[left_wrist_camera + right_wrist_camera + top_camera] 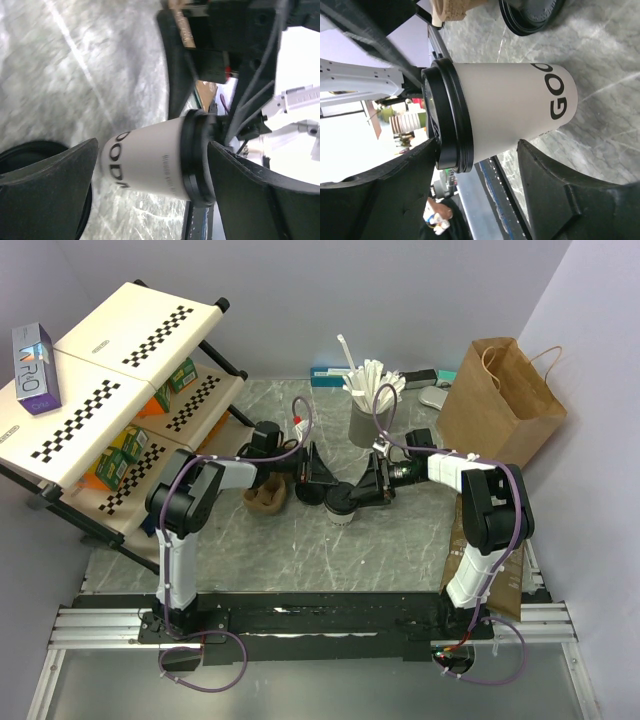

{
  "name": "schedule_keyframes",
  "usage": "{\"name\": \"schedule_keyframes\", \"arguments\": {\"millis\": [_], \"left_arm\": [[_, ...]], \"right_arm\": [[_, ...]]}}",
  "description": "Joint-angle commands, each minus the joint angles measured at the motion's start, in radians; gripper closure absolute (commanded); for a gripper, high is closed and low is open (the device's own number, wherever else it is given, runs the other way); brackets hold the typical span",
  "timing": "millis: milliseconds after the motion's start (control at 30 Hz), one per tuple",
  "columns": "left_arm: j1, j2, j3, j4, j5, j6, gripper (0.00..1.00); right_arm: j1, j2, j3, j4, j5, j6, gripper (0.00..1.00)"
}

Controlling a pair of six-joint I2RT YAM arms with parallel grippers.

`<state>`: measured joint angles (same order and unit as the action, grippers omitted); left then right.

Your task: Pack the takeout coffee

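Note:
The white paper cup (342, 512) stands upright mid-table with its black lid (341, 500) on. In the left wrist view the cup (150, 160) and its lid (194, 160) show between my open left gripper (152, 145) fingers, with a small gap at the base. In the right wrist view the cup (515, 105) with its lid (447, 115) sits between the tips of my open right gripper (477, 145). From above, the left gripper (312, 478) and right gripper (368, 488) flank the cup from behind.
The brown pulp carrier (268, 500) sits left of the cup. A loose black lid (530, 15) lies on the table beside it. The dark grey cup of white sticks (368, 418) stands behind. A brown paper bag (500, 400) stands back right, and a shelf rack (120, 390) at the left.

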<state>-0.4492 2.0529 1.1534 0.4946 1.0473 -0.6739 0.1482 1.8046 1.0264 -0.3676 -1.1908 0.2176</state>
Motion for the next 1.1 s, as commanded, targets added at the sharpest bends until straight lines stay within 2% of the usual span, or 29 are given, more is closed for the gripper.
{"name": "schedule_keyframes", "arguments": {"millis": [0, 233, 400, 600, 700, 867, 1067], "left_arm": [[0.007, 0.029, -0.024, 0.047, -0.045, -0.062, 0.05], [0.007, 0.059, -0.023, -0.123, -0.147, 0.023, 0.08], [0.007, 0.075, -0.050, -0.191, -0.222, 0.048, 0.09], [0.003, 0.082, -0.014, -0.280, -0.273, 0.129, 0.10], [-0.005, 0.047, 0.031, -0.280, -0.198, 0.186, 0.07], [0.003, -0.014, 0.095, -0.121, -0.051, 0.140, 0.01], [0.026, -0.066, 0.101, -0.137, 0.054, 0.099, 0.01]], "right_arm": [[0.005, 0.015, 0.012, -0.044, 0.048, -0.050, 0.30], [0.007, 0.036, -0.029, -0.024, 0.152, -0.032, 0.38], [0.007, 0.068, -0.013, -0.065, 0.247, -0.046, 0.40], [0.007, 0.093, 0.014, -0.074, 0.218, -0.049, 0.41], [0.004, 0.079, 0.024, -0.065, 0.183, -0.058, 0.40], [0.005, 0.041, 0.015, -0.002, 0.091, -0.017, 0.37], [0.005, 0.019, 0.026, 0.003, 0.037, -0.014, 0.37]]}}
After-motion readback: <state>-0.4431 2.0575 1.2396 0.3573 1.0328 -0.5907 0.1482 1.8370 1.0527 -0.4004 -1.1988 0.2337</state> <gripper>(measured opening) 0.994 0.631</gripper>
